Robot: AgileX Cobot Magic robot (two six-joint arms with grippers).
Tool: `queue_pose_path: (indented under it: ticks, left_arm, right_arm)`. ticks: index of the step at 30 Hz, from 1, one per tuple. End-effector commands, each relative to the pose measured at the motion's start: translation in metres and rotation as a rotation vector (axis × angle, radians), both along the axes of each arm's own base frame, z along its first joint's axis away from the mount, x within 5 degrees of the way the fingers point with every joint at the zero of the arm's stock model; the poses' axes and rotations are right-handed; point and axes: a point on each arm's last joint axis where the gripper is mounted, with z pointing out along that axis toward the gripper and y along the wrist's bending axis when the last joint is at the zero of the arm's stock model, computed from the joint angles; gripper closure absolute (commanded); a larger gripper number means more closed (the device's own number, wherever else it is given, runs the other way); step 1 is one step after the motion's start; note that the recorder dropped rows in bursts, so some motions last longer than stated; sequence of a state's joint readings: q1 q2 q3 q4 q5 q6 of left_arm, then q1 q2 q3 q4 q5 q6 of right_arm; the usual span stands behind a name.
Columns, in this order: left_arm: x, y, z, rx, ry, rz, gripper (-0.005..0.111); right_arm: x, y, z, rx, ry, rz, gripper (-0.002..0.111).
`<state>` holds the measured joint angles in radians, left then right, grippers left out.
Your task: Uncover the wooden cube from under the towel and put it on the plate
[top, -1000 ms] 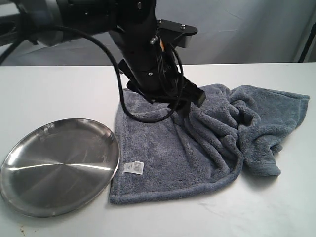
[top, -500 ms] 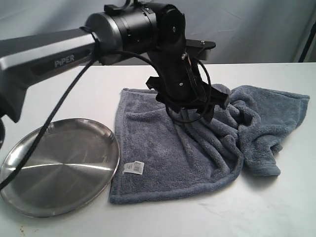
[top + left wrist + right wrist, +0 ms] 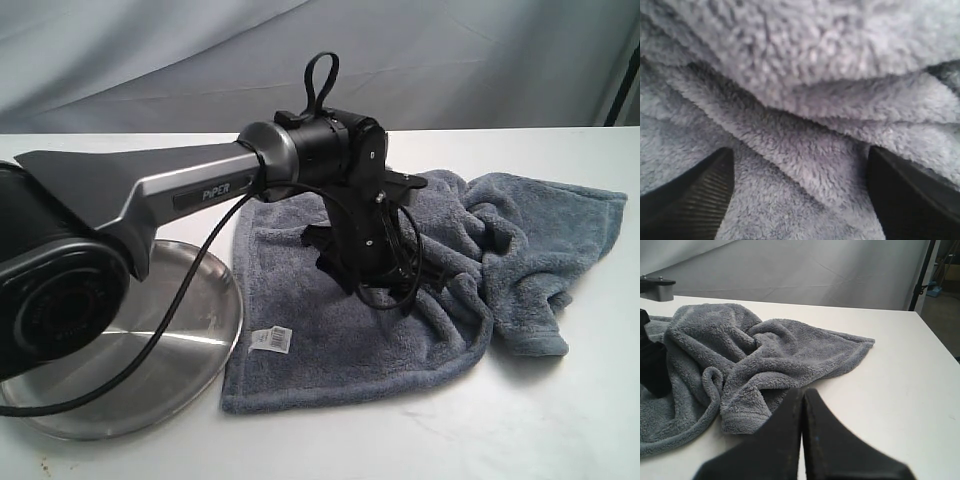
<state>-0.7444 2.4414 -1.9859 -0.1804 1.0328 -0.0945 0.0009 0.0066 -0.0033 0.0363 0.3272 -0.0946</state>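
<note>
The grey-blue towel (image 3: 320,345) lies rumpled on the white table, flat at its left half and bunched at its right. No wooden cube shows in any view; whatever lies under the cloth is hidden. My left gripper (image 3: 392,292) is pressed down into the towel's middle. In the left wrist view this gripper (image 3: 800,197) is open, its ribbed fingers (image 3: 695,200) wide apart astride a soft ridge of towel (image 3: 805,150). The steel plate (image 3: 205,355) sits left of the towel, half hidden by my left arm. My right gripper (image 3: 802,396) is shut on nothing, hovering over bare table beside the towel (image 3: 755,355).
A small white label (image 3: 270,340) sits near the towel's front left corner. The left arm's black cable (image 3: 150,345) loops over the plate. White table (image 3: 520,420) stretches in front and to the right of the towel, with a grey backdrop (image 3: 480,60) behind.
The left arm has swung down and toward the front. Its gripper dropped from above the towel's back edge onto the towel's middle, and the arm now covers part of the plate.
</note>
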Motion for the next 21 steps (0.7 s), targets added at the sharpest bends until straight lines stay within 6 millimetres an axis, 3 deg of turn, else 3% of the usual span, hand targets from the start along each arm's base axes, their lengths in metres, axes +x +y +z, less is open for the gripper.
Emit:
queue_pose_path:
  ticks: [1,9,11,14,15,16,19,21]
  left_arm:
    - [-0.001,-0.003,-0.016,0.003,0.032,0.014,0.039]
    - [-0.004,-0.002,-0.032,0.035,0.082,0.013,0.039]
    - [-0.007,-0.001,-0.035,0.048,0.109,0.012,0.044]
    - [-0.011,0.000,-0.038,0.062,0.155,0.012,0.066]
    - [-0.012,0.001,-0.038,0.070,0.172,0.011,0.082]
    - [-0.013,0.001,-0.038,0.074,0.181,0.010,0.089]
    - [-0.015,0.003,-0.038,0.089,0.200,-0.004,0.104]
    - [-0.016,0.004,-0.028,0.092,0.206,-0.012,0.107]
  right_arm:
    - [0.000,0.000,0.000,0.002,-0.010,0.004,0.108]
    - [0.000,0.000,0.000,0.002,-0.010,0.004,0.108]
    - [0.000,0.000,0.000,0.002,-0.010,0.004,0.108]
    - [0.000,0.000,0.000,0.002,-0.010,0.004,0.108]
    - [0.000,0.000,0.000,0.002,-0.010,0.004,0.108]
    - [0.000,0.000,0.000,0.002,-0.010,0.004,0.108]
    - [0.000,0.000,0.000,0.002,-0.010,0.004,0.108]
    - [0.000,0.000,0.000,0.002,-0.010,0.004,0.108]
